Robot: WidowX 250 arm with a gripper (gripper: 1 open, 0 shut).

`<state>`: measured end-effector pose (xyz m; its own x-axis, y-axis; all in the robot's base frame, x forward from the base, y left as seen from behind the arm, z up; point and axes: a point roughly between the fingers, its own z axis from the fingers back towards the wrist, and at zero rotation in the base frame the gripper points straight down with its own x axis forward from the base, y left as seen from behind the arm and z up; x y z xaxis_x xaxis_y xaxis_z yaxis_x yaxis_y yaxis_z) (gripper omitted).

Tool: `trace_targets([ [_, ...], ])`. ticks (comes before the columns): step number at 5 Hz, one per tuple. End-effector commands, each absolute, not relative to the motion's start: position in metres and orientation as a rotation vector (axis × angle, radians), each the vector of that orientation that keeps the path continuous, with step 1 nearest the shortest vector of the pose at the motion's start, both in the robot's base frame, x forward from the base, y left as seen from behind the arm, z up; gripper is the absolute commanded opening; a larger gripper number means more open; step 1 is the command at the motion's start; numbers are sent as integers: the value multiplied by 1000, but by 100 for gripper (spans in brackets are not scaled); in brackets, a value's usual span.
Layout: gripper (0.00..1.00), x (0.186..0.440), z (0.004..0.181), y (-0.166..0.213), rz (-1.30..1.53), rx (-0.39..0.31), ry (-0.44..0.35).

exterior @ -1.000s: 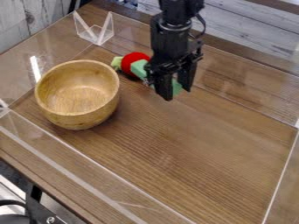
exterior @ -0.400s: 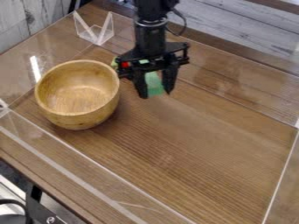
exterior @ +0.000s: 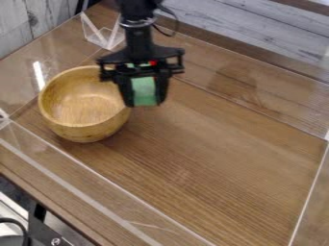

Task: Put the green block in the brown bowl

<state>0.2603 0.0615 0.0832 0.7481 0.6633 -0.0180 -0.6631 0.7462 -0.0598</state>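
Gripping the green block (exterior: 148,91), the gripper (exterior: 142,83) of the dark robot arm (exterior: 138,31) is located at the right-hand side of the brown bowl (exterior: 80,108), as seen by the camera. The jaws are closed onto the block, with only the block's width between them; its light green surface shows between and below the dark parts. The block lies near the bowl's right rim; whether it overlaps the rim or is just beside it cannot be determined with confidence from this angle. The bowl, round and light brown, rests on the wooden table (exterior: 213,144), its interior visible. Beyond the bowl and to its right, a red object (exterior: 154,63) is partly hidden behind the gripper. Farther beyond the bowl stands a clear, angular object (exterior: 103,31). Nearer the camera than the bowl, a black cable (exterior: 18,223) curves at the lower left
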Motion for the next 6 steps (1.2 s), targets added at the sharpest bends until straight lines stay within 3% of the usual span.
trace_targets([
  [1, 0, 252, 102, 92, 605, -64, -58],
  [2, 0, 245, 108, 110, 529, -67, -52],
  [4, 0, 237, 113, 112, 226, -65, -32],
  [5, 0, 233, 109, 116, 103, -56, -18],
  [6, 0, 239, 87, 131, 136, -48, -6],
])
